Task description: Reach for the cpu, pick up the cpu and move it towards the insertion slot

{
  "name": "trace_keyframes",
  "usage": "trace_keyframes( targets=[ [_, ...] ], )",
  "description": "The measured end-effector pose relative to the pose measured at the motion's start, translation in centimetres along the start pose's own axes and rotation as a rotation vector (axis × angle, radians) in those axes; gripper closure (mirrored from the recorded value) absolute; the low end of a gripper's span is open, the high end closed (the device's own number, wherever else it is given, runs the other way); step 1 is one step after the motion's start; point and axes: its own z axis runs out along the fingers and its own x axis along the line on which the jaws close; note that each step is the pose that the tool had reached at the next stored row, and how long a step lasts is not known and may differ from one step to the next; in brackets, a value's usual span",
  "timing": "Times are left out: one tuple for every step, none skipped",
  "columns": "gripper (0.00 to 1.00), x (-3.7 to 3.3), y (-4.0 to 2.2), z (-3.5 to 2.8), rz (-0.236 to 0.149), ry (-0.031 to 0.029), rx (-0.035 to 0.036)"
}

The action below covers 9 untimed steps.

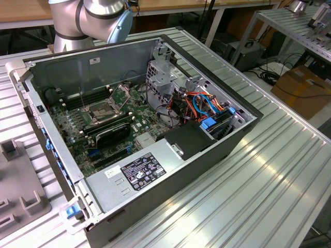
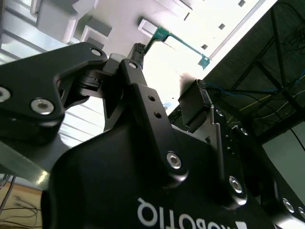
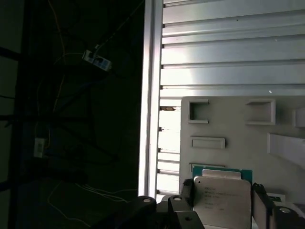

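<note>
In the first wrist view the cpu, a silver lid on a green board, sits between my gripper's two dark fingers, which press on its opposite edges. It hangs just over a light grey parts tray. In the second wrist view the gripper holds the cpu's thin green edge at its fingertips. The insertion slot, a square socket with a steel frame and its plate raised, lies on the motherboard inside the open computer case.
The arm's grey and blue joints rise behind the case. Memory slots, a black expansion card, drive cages and cables surround the socket. A grey tray lies at the exterior view's left. The ribbed metal table stretches right.
</note>
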Motion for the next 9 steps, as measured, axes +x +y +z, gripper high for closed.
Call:
trace_keyframes(
  targets=[
    [0.45, -0.08, 0.00, 0.00, 0.000, 0.0001, -0.0001],
    [0.45, -0.14, -0.01, -0.01, 0.000, 0.0002, 0.0000],
    [0.45, -0.24, -0.01, -0.01, 0.000, 0.0003, 0.0000],
    [0.45, -0.34, -0.02, -0.01, 0.000, 0.0004, 0.0000],
    [0.45, -0.43, -0.02, -0.01, 0.000, 0.0004, -0.0001],
    [0.45, -0.53, -0.02, -0.01, 0.000, 0.0005, 0.0000],
    [0.45, -0.57, -0.02, -0.02, 0.000, 0.0006, 0.0000],
    [0.45, -0.59, -0.02, -0.01, 0.000, 0.0005, -0.0001],
    [0.45, -0.61, -0.03, -0.02, 0.000, 0.0006, 0.0000]
  ],
)
